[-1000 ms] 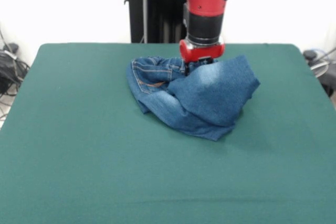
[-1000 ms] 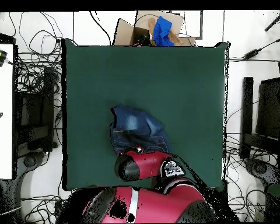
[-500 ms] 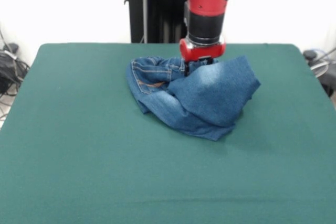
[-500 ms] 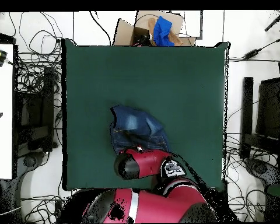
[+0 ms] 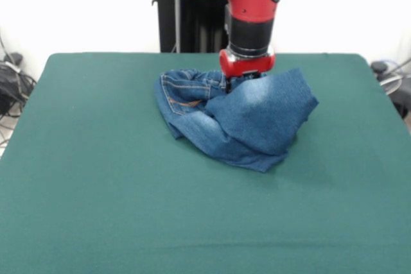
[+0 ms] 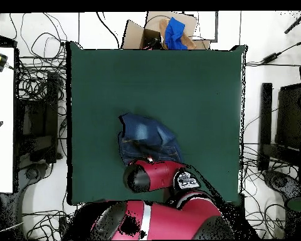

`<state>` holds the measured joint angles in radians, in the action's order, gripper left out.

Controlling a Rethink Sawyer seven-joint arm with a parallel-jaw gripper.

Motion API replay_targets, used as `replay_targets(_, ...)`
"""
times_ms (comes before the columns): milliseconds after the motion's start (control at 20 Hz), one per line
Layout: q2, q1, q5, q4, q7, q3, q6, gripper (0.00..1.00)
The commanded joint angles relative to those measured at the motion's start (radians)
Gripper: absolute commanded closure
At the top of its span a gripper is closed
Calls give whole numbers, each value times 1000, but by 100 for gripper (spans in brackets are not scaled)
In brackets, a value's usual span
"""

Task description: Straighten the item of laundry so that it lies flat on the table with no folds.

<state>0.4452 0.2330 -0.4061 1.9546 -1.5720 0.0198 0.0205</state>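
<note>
**A:** Progress check, anyone? How far along does this look?

**B:** Barely started imo. Jeans [image 5: 237, 117] are bunched in a heap on the desk [image 5: 96, 190], a bit toward 12 o'clock of centre in the front view. One big faded panel is flopped over the rest at about 3 o'clock of the pile, and the waistband with the orange stitching is scrunched up at 9 o'clock. Lots of folds, nothing lying flat yet.

**A:** And the end effector?

**B:** End effector [image 5: 243, 79] is down at the 12 o'clock edge of the heap, right against the denim. Its tips are buried behind the cloth and under the red wrist, so I can't tell if it's wide, narrow or pinching fabric. Overhead view is no help, the arm covers that spot.

**A:** So what's left?

**B:** Pretty much everything, I'd guess: pull the top panel off, spread both legs, smooth the waistband. Plenty of green desk free all round to do it on.
</note>
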Motion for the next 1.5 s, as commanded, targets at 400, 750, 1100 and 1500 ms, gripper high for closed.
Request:
replay_targets(400,-150,34,17,-184,-124,112,-63,100)
replay_targets(750,-141,38,22,-179,-118,121,-34,100)
replay_targets(1100,-130,61,21,-171,-100,145,9,100)
replay_targets(1500,44,25,65,-64,-138,129,102,100)
